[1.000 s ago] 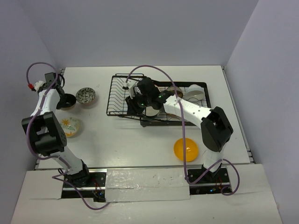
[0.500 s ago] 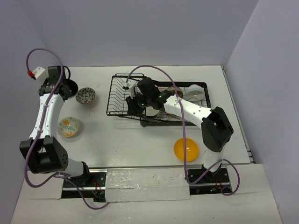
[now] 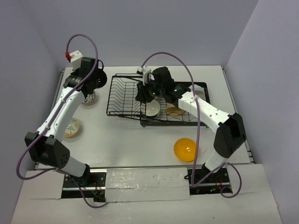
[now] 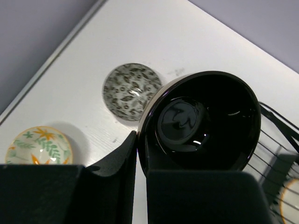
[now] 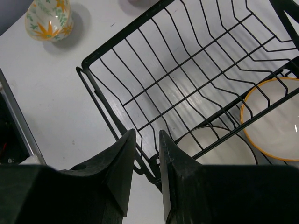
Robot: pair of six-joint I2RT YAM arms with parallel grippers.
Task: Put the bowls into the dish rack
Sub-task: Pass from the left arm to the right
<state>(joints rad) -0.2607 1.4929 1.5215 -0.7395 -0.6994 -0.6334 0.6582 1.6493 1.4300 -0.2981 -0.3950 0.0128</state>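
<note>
Behind the black bowl [image 4: 201,123], patterned bowl [image 4: 128,91] sits part-hidden.

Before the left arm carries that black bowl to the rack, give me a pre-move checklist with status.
1. Left gripper hold on the black bowl: ok, pinched on the rim.
2. Right gripper empty: ok, jaws slightly apart, nothing between them.
3. Free slots in the rack: ok, flat section bare.
4. Path to the rack clear: not ok, right gripper hovers over the flat section.
5. All bowls loaded: not ok; grey patterned bowl, floral bowl and orange bowl sit on the table.
</note>
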